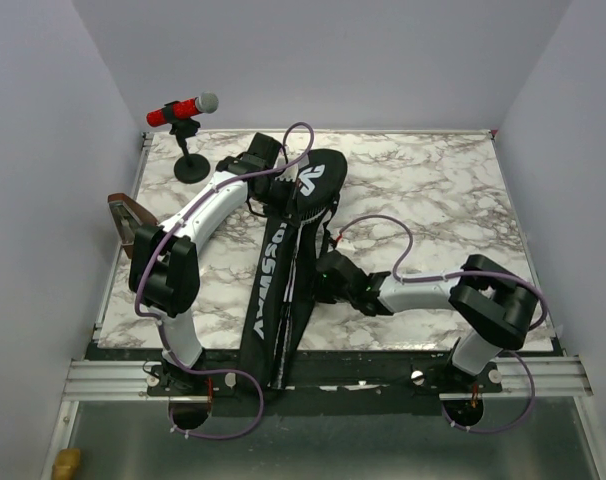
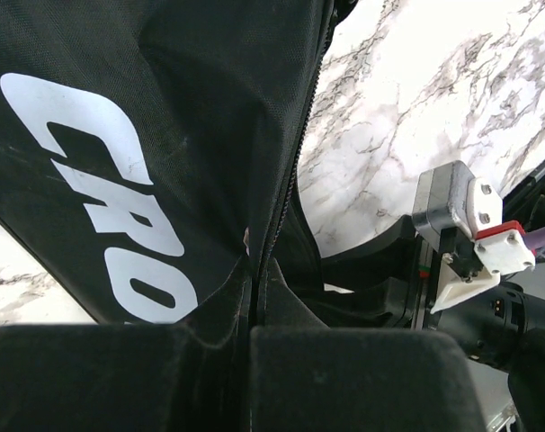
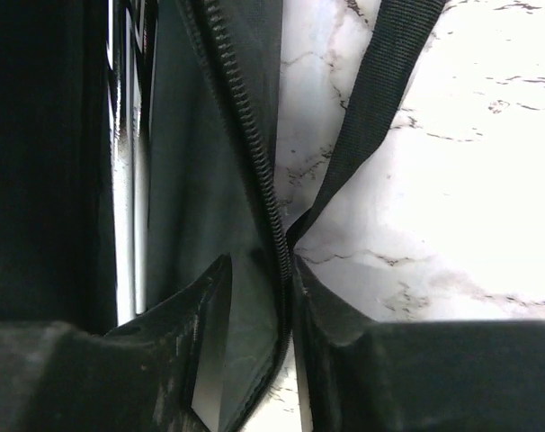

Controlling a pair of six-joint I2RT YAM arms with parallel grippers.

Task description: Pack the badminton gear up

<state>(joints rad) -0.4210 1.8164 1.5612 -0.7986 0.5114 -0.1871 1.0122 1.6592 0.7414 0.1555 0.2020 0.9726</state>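
Note:
The black racket-shaped bag lettered "CROSSWAY" (image 1: 268, 290) lies lengthwise down the table's middle, its head end far and its narrow end over the near edge. My left gripper (image 1: 280, 195) is at the head end, shut on the bag's fabric beside the zipper (image 2: 250, 315). My right gripper (image 1: 323, 278) is at the bag's right side, its fingers closing round the zipper edge (image 3: 259, 288). Thin pale racket shafts (image 3: 129, 180) show inside the opening. No shuttlecocks or tube are in view.
A red microphone on a black stand (image 1: 183, 108) stands at the far left. A brown wedge-shaped object (image 1: 128, 215) sits at the left edge. The bag's black strap (image 3: 371, 117) trails over the marble to the right. Purple cables loop over both arms.

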